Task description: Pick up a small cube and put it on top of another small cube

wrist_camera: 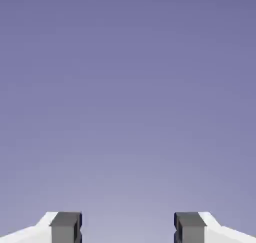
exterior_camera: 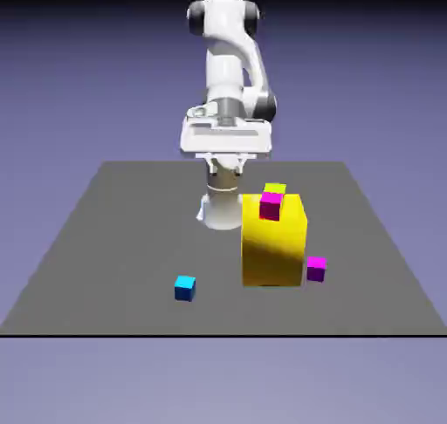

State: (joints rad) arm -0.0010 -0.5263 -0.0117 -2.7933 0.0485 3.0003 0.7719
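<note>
The dark grey flat table spreads wide across the exterior view, and at its far edge the white jointed robot arm is folded high, its hand held up well above the surface. Next in size, the big yellow block stands right of the middle, in front and to the right of the arm's base, and it is the main thing in the way on that side. The two-finger gripper shows in the hand view with its grey fingertips standing wide apart, nothing between them, only plain blue-violet backdrop ahead. Down to the small pieces: the tiny cyan-blue cube sits alone on the table near the front edge, left of the block and clear of it, open surface all around. The tiny yellow-green cube peeks out by the block's top far edge, partly hidden behind a tiny magenta cube on the block's top front edge; whether those two touch I cannot tell. A second tiny magenta cube rests on the table just beside the block's right face. The table's left half lies mostly open.
</note>
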